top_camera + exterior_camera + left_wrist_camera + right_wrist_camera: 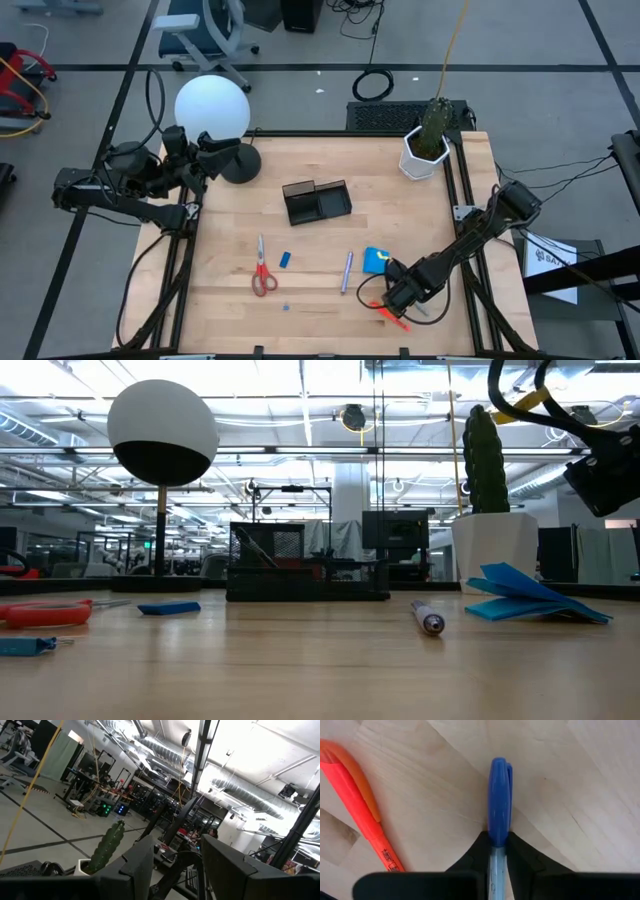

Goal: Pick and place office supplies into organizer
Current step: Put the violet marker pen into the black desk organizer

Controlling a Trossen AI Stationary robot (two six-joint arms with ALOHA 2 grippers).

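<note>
My right gripper (pixel 402 297) is low over the table's near right part, shut on a pen with a blue cap (pixel 499 795). An orange marker (pixel 362 805) lies on the wood just beside it (pixel 390 315). The blue notepad (pixel 377 260), a grey-purple pen (pixel 346 272), the red-handled scissors (pixel 262 272) and a small blue eraser (pixel 285 259) lie flat on the table. The black organizer (pixel 316 201) stands mid-table. My left gripper (pixel 212 152) waits open at the far left by the lamp. My right gripper pinches the pen between its two fingers (pixel 470 855) on the pale barrel just behind the blue cap (pixel 496 851). The pen lies across the fingers, and its cap sticks out to one side of them. I cannot tell whether it is lifted or still on the wood.
A white globe lamp (pixel 212 108) on a black base stands at the far left corner. A white pot with a cactus (pixel 425 150) stands at the far right corner. A tiny blue piece (pixel 285 307) lies near the front edge. Bare wood lies between the organizer and the supplies.
</note>
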